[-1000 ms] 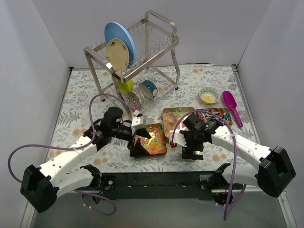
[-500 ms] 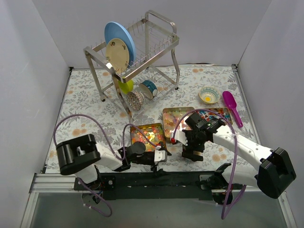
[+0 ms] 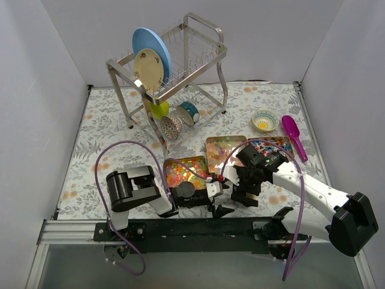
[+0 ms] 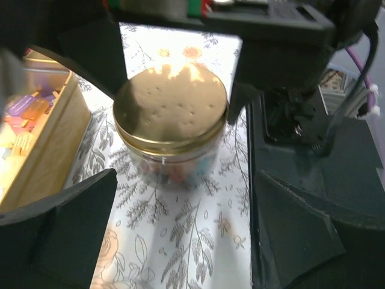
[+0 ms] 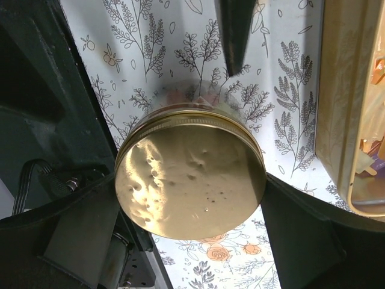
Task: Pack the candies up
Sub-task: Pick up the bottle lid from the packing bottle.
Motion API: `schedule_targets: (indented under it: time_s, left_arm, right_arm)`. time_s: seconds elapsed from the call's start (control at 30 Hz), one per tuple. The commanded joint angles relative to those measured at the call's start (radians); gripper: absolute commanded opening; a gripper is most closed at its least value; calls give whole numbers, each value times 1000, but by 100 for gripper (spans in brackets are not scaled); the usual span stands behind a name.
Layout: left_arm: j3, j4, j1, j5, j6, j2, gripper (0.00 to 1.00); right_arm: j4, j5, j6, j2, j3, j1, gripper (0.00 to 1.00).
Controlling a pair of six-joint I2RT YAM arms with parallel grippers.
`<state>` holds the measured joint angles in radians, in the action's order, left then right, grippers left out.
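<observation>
Candies [image 3: 187, 173] lie in three open tins on the table [image 3: 102, 120]: a near tin [image 3: 209, 180], a middle tin [image 3: 209, 150] behind it, and a right tin [image 3: 293, 150] beyond that. All three hold bright mixed colours. More candies show through the glass of a jar [image 4: 171, 171]. It stands upright on the flowered cloth just right of the near tin and is capped with a gold lid [image 5: 180, 150].

The right gripper [image 5: 191, 192] hangs over the jar from above. Its fingers [image 5: 78, 241] sit close against opposite sides of the lid's rim, but the jaws are open and do not grip the lid.

The left arm lies folded low along the near edge of the table. The left gripper [image 4: 183, 201] points at the jar from the side. Its jaws stand wide, with one finger on each side of the view and bare cloth between them. The jar is just ahead of the fingertips and not touched. In the right wrist view one dark tip of a left finger shows on the cloth beside the jar, apart from it.

At the back stands a wire rack [image 3: 207, 24] holding a blue plate [image 3: 150, 45] and a cream plate [image 3: 149, 69] on edge. Two patterned cups [image 3: 171, 126] lie tipped under the rack. At the far right a small bowl [image 3: 263, 121] sits near a purple scoop [image 3: 293, 133].
</observation>
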<state>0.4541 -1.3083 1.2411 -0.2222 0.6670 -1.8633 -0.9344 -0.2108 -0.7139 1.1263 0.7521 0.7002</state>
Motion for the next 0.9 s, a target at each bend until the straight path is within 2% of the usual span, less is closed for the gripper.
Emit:
schedule_targets:
  time_s: [0.0, 0.37, 0.6, 0.77, 0.87]
  left_arm:
    - [31, -69, 6, 46, 68, -36, 98]
    - [90, -100, 6, 26, 72, -122, 98]
    - [181, -82, 15, 92, 37, -215, 98]
    - [271, -11, 49, 240, 52, -260, 98]
    - [273, -43, 61, 250, 51, -269, 98]
  right_arm:
    - [-20, -13, -16, -16, -11, -1, 98]
    - [-34, 51, -81, -45, -37, 4, 98]
    - [11, 57, -87, -66, -82, 5, 98]
    - [0, 65, -82, -71, -83, 4, 98]
    - [-3, 71, -97, -88, -95, 4, 98]
